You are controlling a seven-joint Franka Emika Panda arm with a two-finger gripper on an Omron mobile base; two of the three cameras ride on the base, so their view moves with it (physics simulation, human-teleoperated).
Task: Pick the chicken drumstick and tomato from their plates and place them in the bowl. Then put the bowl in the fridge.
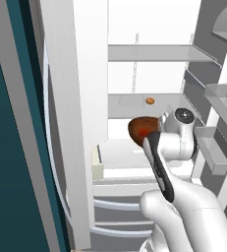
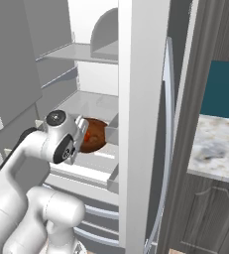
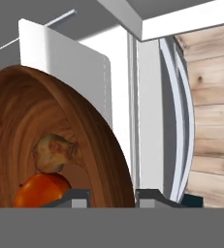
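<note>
Presently the gripper (image 3: pixel 112 194) pinches the rim of the bowl (image 3: pixel 60 140), jaws narrow, one finger on each side of the wall. Tomato (image 3: pixel 41 190) and chicken drumstick (image 3: pixel 54 151) lie inside. Carried within the open fridge (image 1: pixel 154 53) above a shelf edge, the rigid, glossy bowl could probably slip or tip; loose contents may roll.

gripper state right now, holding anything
gripper: jaws closed on the rim of the bowl, held within the open fridge, with the tomato and chicken drumstick inside.
</note>
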